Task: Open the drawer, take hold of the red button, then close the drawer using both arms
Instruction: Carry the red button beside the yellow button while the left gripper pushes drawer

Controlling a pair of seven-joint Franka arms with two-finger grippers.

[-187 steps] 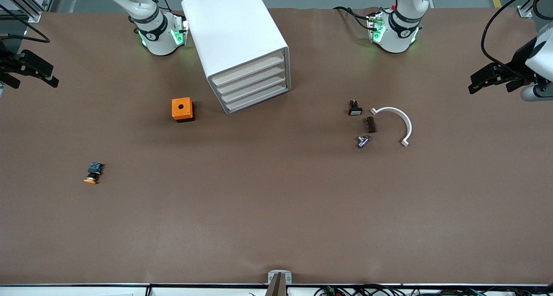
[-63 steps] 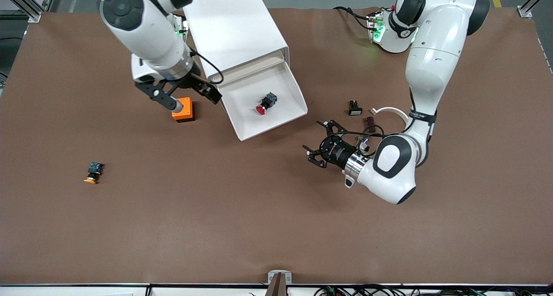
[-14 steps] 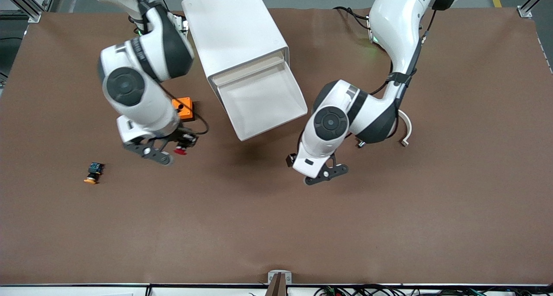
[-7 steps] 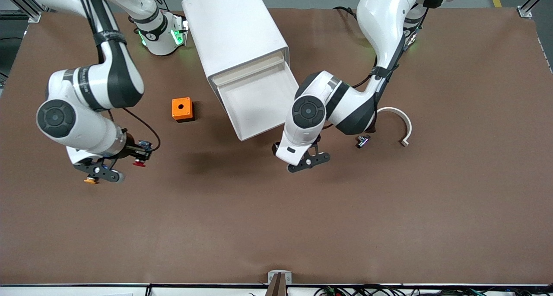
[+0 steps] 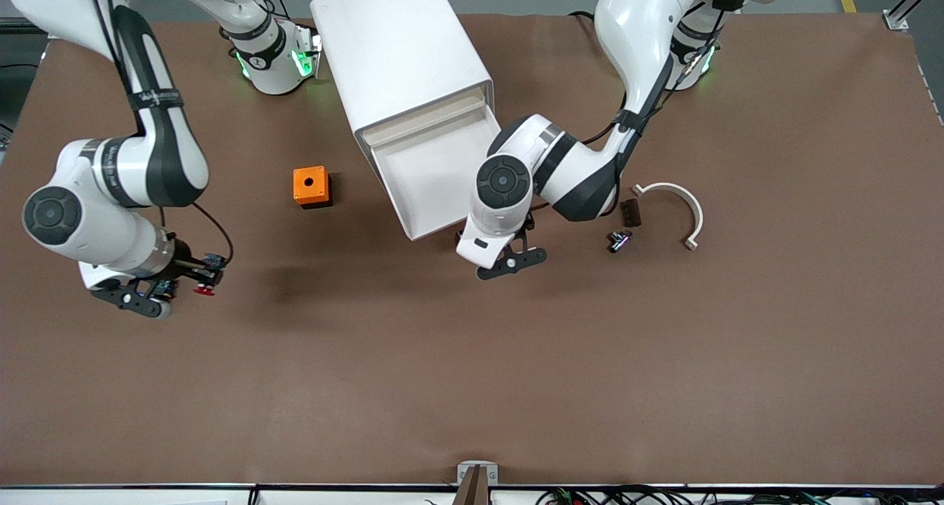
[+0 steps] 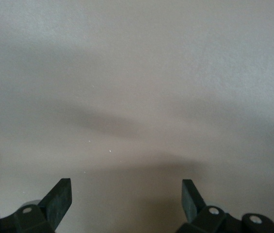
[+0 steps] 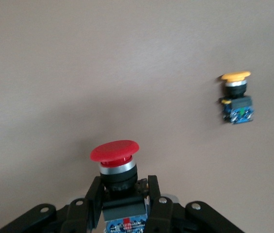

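The top drawer [image 5: 442, 167] stands pulled out of the white cabinet [image 5: 398, 55], and the part of its tray that shows is empty. My right gripper [image 5: 193, 278] is shut on the red-capped button [image 5: 200, 290] and holds it above the table near the right arm's end. In the right wrist view the fingers [image 7: 90, 199] clamp the button's black body, with the red cap [image 7: 115, 151] pointing away from the gripper [image 7: 122, 187]. My left gripper [image 5: 510, 260] is open and empty over the table, just before the drawer's front. The left wrist view shows only bare table between its fingers [image 6: 61, 191].
A yellow-capped button [image 7: 236, 97] lies on the table close to my right gripper. An orange box with a hole [image 5: 310, 186] sits beside the cabinet. A white curved piece [image 5: 682, 203] and small dark parts [image 5: 630, 212] lie toward the left arm's end.
My right arm has carried the red button farther toward the right arm's end, close to the yellow button. My left gripper has moved closer to the drawer's front.
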